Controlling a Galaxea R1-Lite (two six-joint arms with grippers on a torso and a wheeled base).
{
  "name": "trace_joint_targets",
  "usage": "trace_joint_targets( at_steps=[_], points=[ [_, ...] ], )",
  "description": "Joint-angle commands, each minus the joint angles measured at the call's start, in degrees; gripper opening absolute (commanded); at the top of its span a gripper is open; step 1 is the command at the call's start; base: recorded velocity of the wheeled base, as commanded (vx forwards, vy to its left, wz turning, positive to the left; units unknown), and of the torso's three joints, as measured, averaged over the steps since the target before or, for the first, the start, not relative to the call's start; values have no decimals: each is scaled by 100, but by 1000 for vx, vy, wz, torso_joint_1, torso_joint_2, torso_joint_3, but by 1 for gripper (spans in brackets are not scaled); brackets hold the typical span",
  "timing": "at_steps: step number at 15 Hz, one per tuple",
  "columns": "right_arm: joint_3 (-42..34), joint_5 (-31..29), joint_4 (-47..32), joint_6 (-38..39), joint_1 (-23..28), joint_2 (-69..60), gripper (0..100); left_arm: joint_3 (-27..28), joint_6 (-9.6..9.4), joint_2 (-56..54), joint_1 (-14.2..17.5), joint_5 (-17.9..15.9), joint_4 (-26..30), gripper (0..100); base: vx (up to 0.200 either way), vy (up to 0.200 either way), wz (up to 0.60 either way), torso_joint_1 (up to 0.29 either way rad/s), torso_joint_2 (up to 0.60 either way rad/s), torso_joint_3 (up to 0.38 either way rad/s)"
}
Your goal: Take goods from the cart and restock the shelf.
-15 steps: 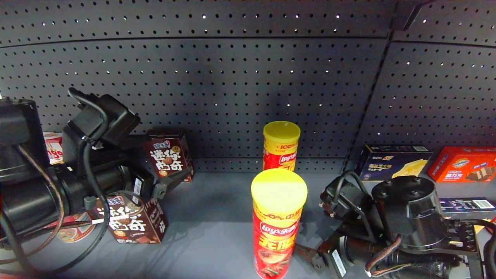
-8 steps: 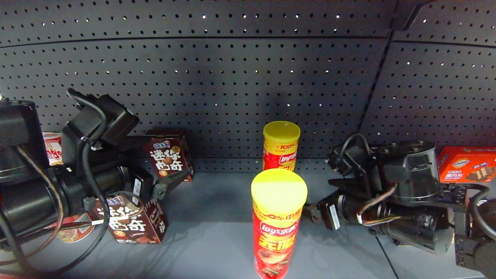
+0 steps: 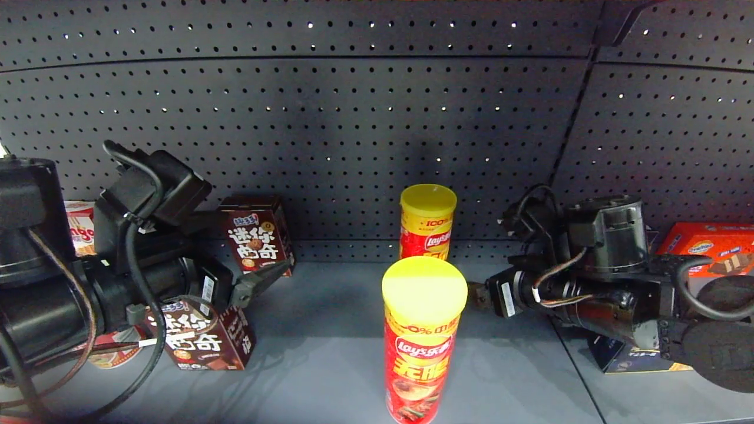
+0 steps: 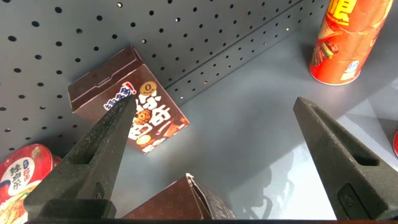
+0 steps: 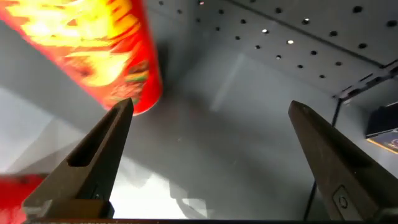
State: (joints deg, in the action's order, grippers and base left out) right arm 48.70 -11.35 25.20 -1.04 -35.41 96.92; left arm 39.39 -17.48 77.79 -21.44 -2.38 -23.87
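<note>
The tall red chip can with a yellow plastic lid [image 3: 423, 341] stands up on the grey metal shelf [image 3: 330, 359]. The right tool [image 3: 473, 294], spread wide and empty, is just beside the can and could bump it over

A red crisp can [image 3: 422, 344] with a yellow lid stands upright near the front of the grey shelf [image 3: 330, 359]. A second can [image 3: 427, 227], alike, stands behind it at the perforated back panel [image 3: 330, 129]. Left of them, a brown snack box [image 3: 254, 238] stands at the back; a second brown box [image 3: 203, 343] sits nearer the front.
</note>
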Motion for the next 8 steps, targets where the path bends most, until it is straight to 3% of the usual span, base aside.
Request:
trace_joint_targets(
  at_steps=[1, 8],
  points=[
    [184, 1, 3, -2, 122, 179, 100, 8, -1, 0, 0, 0, -4, 100, 0, 0, 0, 0, 0, 0],
    [728, 28, 178, -2, 175, 829, 100, 25, -1, 0, 0, 0, -4, 100, 0, 0, 0, 0, 0, 0]
  ],
)
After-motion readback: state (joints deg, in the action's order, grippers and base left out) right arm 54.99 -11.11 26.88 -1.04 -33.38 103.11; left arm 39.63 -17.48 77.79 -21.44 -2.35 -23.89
